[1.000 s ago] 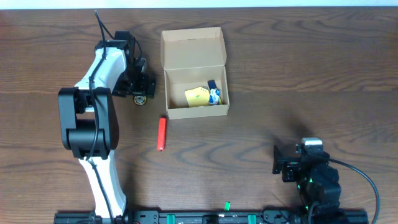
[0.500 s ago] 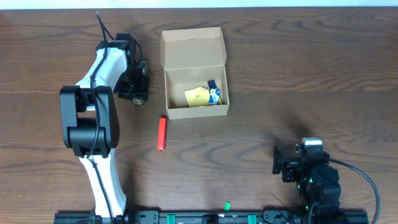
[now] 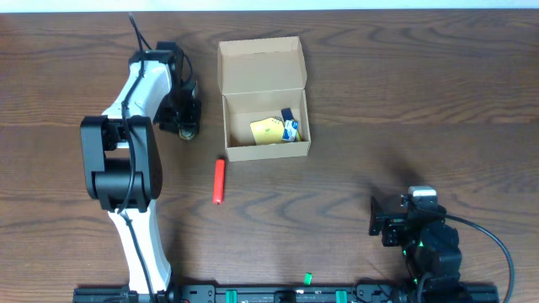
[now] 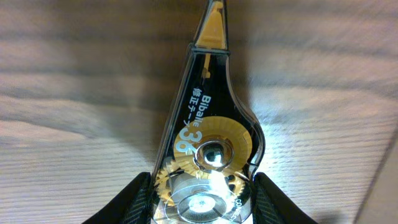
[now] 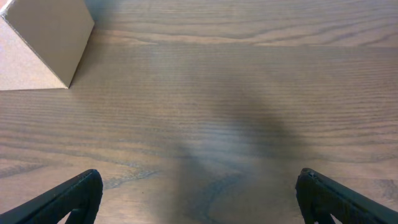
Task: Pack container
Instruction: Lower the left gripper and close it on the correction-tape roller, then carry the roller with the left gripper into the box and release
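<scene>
Dark brown wood-grain table (image 3: 404,101) is in every view; only a pale strip shows beyond its far edge. At lower right of the overhead view, the right gripper (image 5: 199,182) rests low over bare wood, its 2 fingers (image 5: 68,196) spread wide with nothing between them. A red marker (image 3: 219,180) lies left of centre. Above it, the left gripper (image 4: 202,190) is clamped on a correction tape dispenser (image 4: 208,112), both fingers against its round end. The container (image 3: 266,152) sits upper centre, lid open, holding a yellow item (image 3: 268,130) and a blue-white item (image 3: 290,128).
</scene>
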Robot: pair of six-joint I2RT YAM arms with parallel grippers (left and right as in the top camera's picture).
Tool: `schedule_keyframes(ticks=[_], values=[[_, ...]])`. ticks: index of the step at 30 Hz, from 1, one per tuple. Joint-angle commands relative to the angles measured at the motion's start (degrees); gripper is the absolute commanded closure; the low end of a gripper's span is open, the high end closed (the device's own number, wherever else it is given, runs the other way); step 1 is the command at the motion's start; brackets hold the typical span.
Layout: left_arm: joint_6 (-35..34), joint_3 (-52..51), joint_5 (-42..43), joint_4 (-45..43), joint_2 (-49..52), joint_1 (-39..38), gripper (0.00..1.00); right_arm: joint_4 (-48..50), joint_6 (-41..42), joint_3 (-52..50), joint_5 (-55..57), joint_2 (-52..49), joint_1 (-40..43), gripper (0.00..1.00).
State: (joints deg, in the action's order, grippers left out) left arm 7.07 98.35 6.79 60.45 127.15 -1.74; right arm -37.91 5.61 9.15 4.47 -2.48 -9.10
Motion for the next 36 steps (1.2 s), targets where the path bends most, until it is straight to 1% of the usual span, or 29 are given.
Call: schedule_keyframes(ticks=[1, 7, 16, 22, 25, 36], values=[[-0.9, 5.03, -1.46, 1.29, 0.76, -0.15, 0.69, -0.26, -0.52, -0.15, -0.04, 0.44, 0.57, 0.01], [-0.94, 13.66, -2.16, 5.18, 0.59, -0.15, 0.68, -0.26, -0.52, -0.15, -0.04, 0.44, 0.57, 0.01], [-2.19, 29.03, -1.46, 14.23, 0.57, -0.39, 0.68, -0.26, -0.52, -0.15, -0.04, 0.44, 0.57, 0.01], [-1.9, 37.57, -0.76, 19.15, 0.55, -2.6, 0.67, -0.26, -0.52, -0.15, -0.04, 0.44, 0.57, 0.01], [-1.7, 39.32, -0.76, 20.09, 0.42, -4.94, 0.66, -0.26, -0.55, -0.15, -0.04, 0.42, 0.57, 0.01], [-1.99, 39.45, -0.79, 22.64, 0.33, -16.2, 0.65, -0.26, -0.52, -0.15, -0.02, 0.44, 0.57, 0.01]])
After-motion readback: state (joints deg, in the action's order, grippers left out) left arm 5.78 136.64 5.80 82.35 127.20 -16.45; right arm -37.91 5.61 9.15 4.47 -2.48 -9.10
